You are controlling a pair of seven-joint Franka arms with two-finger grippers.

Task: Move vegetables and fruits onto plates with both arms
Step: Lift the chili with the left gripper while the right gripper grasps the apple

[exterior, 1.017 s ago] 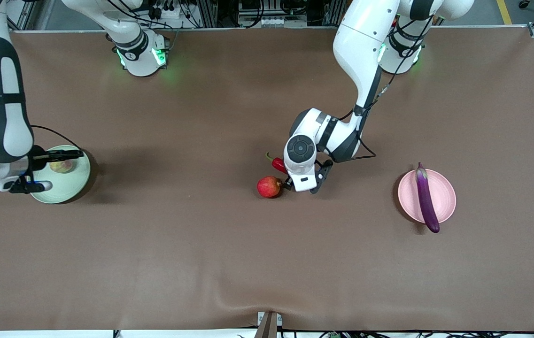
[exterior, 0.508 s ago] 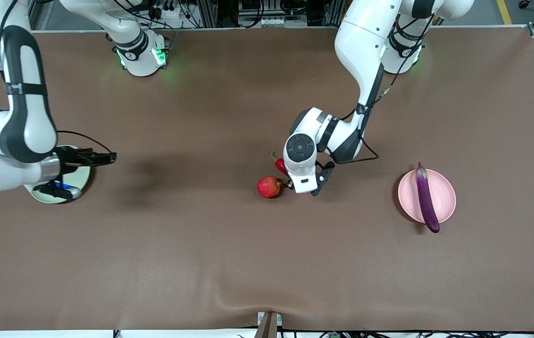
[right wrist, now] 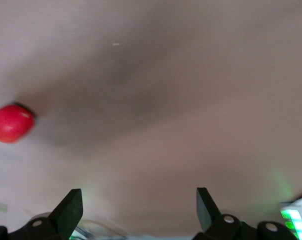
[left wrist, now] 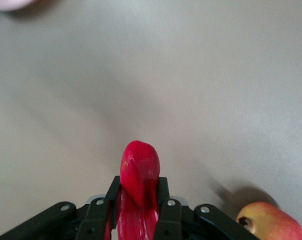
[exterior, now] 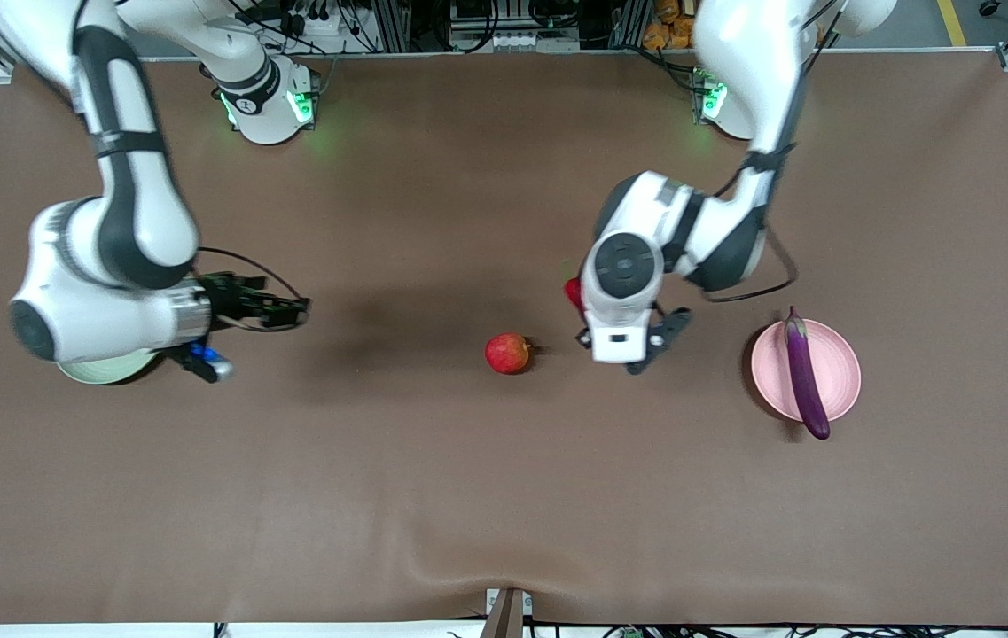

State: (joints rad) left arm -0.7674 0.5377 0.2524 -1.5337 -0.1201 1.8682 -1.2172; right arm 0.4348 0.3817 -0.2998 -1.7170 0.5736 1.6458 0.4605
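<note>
Brown matte tabletop fills the scene. A shiny red chili pepper (left wrist: 139, 187) is clamped in the left gripper (left wrist: 139, 207), over the table between the round red fruit (exterior: 508, 353) and the pale pink plate (exterior: 840, 354), on which a long purple eggplant (exterior: 804, 376) is laid. Slippage from the narrow grip is the likely risk. The right gripper (right wrist: 138, 205) is held with fingers apart, beside the pale mint green plate (exterior: 105, 369), whose contents are hidden.

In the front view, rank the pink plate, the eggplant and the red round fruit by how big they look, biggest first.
1. pink plate, the widest footprint.
2. eggplant, lying across that plate; it is longer than the plate is wide, overhanging both rims, but far slimmer, so first place is arguable.
3. red round fruit, clearly smallest.
</note>
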